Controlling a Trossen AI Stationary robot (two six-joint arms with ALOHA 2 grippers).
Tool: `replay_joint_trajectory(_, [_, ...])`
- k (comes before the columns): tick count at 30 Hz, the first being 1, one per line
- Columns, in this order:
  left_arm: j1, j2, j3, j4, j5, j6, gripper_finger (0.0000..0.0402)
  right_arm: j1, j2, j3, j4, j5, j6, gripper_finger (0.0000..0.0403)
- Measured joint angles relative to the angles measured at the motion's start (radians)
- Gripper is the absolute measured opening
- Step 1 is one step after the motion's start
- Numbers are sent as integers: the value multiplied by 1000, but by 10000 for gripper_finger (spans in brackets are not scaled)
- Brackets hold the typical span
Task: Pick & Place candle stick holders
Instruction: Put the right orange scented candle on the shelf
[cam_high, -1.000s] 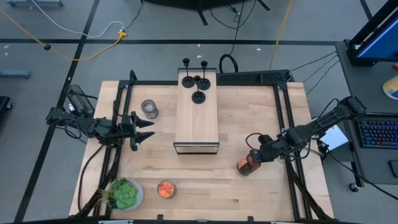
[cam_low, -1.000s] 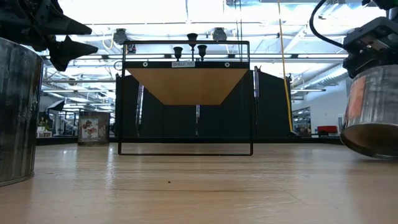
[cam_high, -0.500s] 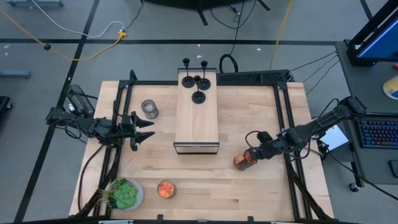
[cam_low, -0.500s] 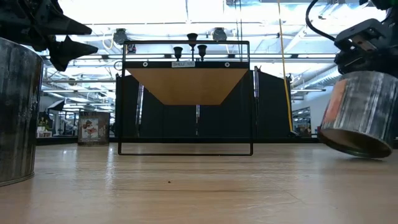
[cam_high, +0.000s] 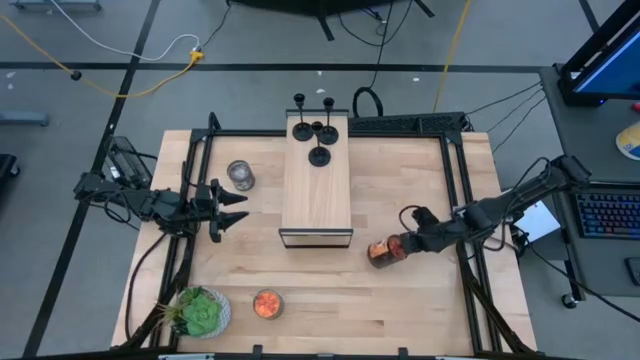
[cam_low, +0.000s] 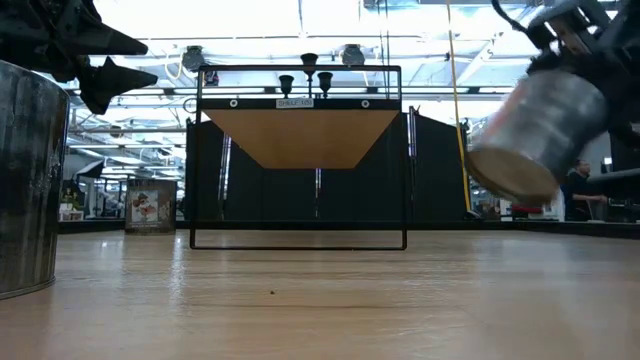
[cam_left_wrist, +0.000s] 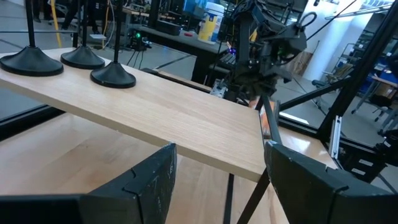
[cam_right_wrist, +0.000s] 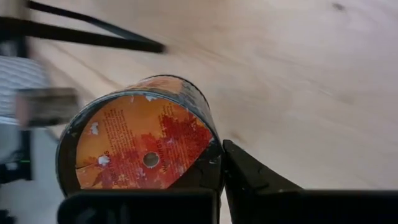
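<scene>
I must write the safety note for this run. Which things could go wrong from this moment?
1. The right gripper holds a tin can tilted above the table; it might slip and drop.
2. Carried toward the shelf, the can could strike its frame.
3. A knock there might topple the candle stick holders.

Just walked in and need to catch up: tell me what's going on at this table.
The right tool is shut on a tin can with an orange lid, carrying it tilted above the table, near the raised wooden shelf. The candle holders stand untouched at the shelf's far end. The left tool waits open beside the shelf, next to a second can.
</scene>
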Motion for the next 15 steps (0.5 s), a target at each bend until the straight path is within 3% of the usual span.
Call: replay_joint_trajectory(15, [0,0,0,73,0,-53,250,-70,-100,1,57,19,-157,0])
